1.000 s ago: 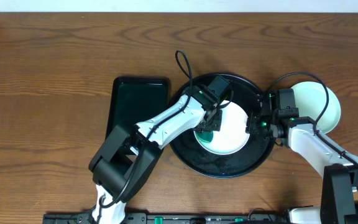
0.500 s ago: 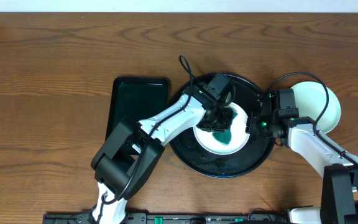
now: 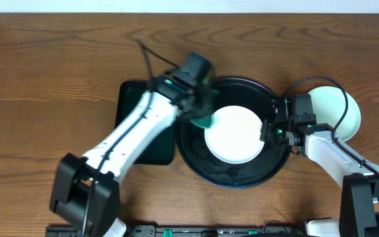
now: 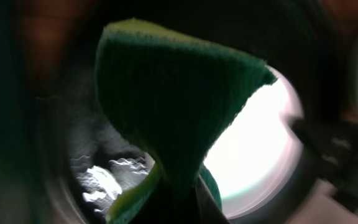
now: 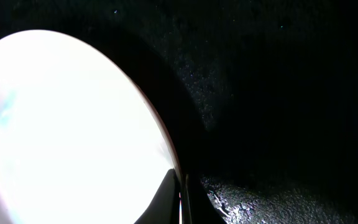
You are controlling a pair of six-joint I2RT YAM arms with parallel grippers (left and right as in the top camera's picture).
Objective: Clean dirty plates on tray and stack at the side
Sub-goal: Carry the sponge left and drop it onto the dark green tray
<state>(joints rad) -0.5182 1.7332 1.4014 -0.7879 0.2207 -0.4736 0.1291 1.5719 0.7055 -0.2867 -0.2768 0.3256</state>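
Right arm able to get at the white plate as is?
Probably yes: right gripper is on the right rim of the white plate; left gripper and sponge are off it, leftward.

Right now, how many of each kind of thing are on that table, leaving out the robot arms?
Plates: 2 in view, a white plate on the round tray and a pale plate beside it; any beneath that one are hidden.
Trays: 2, the round tray and a rectangular tray.
Sponges: 1, a green sponge.
Total: 5.
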